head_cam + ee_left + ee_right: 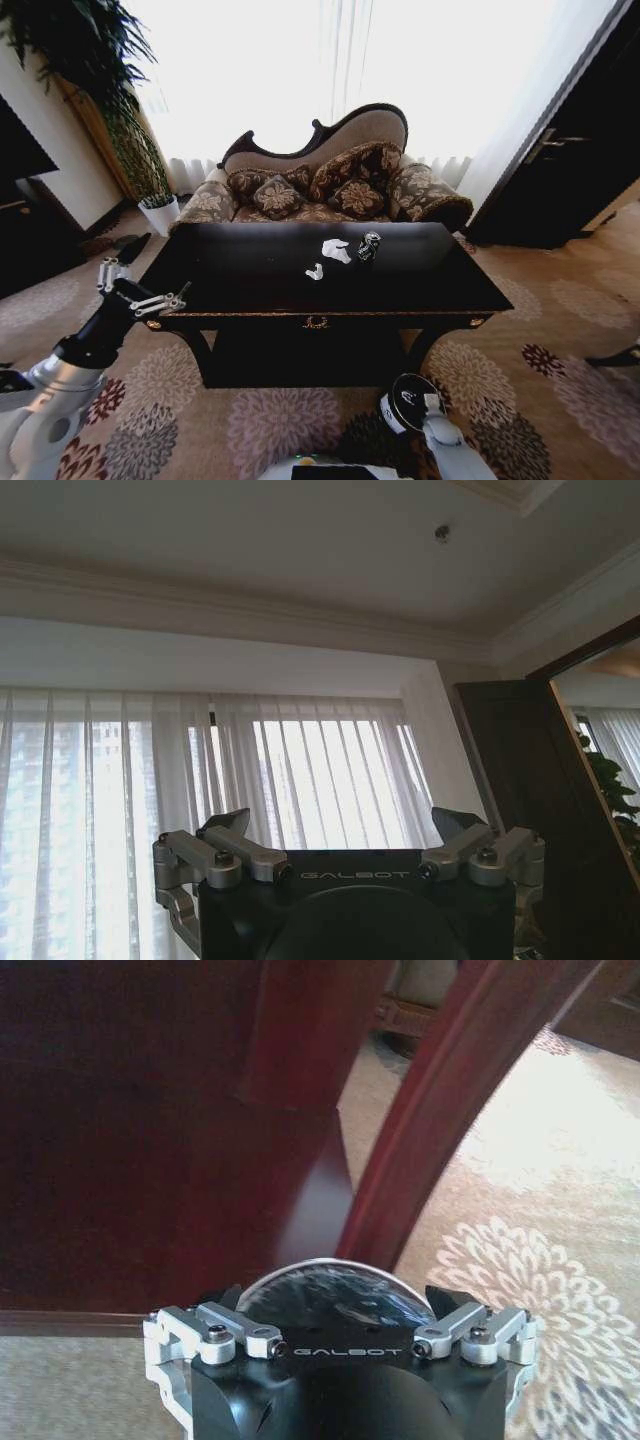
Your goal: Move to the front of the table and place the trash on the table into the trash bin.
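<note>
The glossy black table (pixel 240 275) stands straight ahead. On its top lie the trash pieces: a white crumpled paper (pixel 335 250), a smaller white scrap (pixel 315 271) and a small dark can (pixel 368 246) close beside them. The trash bin (pixel 402 398) sits low on the carpet at the table's front right. My right gripper (pixel 338 1295) is directly at the bin's round rim (pixel 320 1275), open, with the curved table leg (pixel 430 1130) ahead. My left gripper (pixel 150 272) is raised by the table's front left corner, open and empty (pixel 340 825), pointing up at the curtains.
A patterned sofa (pixel 330 180) with cushions stands behind the table. A tall plant (pixel 90 60) and white pot (pixel 160 212) are at the back left, a dark door (pixel 580 150) at the right. Floral carpet (pixel 560 330) surrounds the table.
</note>
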Tool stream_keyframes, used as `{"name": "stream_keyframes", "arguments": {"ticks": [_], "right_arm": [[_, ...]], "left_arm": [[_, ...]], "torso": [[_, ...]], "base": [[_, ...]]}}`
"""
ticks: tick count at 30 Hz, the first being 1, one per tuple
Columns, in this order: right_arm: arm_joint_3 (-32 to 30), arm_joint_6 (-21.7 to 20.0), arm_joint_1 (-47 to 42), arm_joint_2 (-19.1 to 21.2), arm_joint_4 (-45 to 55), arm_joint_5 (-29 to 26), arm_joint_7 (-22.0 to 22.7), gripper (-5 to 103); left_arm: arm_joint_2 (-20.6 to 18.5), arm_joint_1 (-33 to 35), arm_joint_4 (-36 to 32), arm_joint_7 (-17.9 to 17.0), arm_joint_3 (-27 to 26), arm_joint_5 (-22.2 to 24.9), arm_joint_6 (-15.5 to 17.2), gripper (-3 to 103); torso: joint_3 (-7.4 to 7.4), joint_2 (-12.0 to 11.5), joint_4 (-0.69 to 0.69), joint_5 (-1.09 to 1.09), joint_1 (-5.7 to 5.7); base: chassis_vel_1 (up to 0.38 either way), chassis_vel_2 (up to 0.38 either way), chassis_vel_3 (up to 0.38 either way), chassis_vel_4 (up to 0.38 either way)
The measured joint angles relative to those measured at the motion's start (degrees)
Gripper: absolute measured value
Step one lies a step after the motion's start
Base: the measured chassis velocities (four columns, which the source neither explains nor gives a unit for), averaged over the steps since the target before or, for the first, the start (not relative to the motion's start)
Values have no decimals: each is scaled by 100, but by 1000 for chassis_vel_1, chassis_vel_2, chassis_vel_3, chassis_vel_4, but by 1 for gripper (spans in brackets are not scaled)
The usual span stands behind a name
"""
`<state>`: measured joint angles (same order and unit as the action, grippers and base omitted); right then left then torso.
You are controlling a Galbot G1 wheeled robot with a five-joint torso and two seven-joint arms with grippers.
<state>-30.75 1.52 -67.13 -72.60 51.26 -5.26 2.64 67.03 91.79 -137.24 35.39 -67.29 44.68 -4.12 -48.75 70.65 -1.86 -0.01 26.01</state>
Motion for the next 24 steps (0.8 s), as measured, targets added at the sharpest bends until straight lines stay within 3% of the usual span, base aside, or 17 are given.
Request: {"name": "stream_keyframes", "arguments": {"ticks": [5,8,13,18,24], "right_arm": [[12,269,-359,-84,464,33,-448,100],[29,902,-727,-159,843,106,-1200,100],[58,1357,-1134,-269,1399,172,-1808,100],[61,1512,-1394,-384,1924,255,-2020,100],[103,1835,-1810,-467,2698,175,-2598,100]], "left_arm": [[1,-19,6,1,2,1,-1,100],[40,-25,6,1,3,5,-9,100],[75,-24,-4,0,5,20,-22,100],[95,-34,-4,0,12,25,-23,100],[143,-43,-33,-1,25,25,-25,100]], "torso": [[0,0,-1,0,0],[0,0,0,0,0],[0,0,-1,0,0],[0,0,0,0,0],[0,1,0,-2,0]], "base": [[0,0,0,0],[0,0,0,0],[0,0,0,0],[0,0,0,0],[0,0,0,0]]}}
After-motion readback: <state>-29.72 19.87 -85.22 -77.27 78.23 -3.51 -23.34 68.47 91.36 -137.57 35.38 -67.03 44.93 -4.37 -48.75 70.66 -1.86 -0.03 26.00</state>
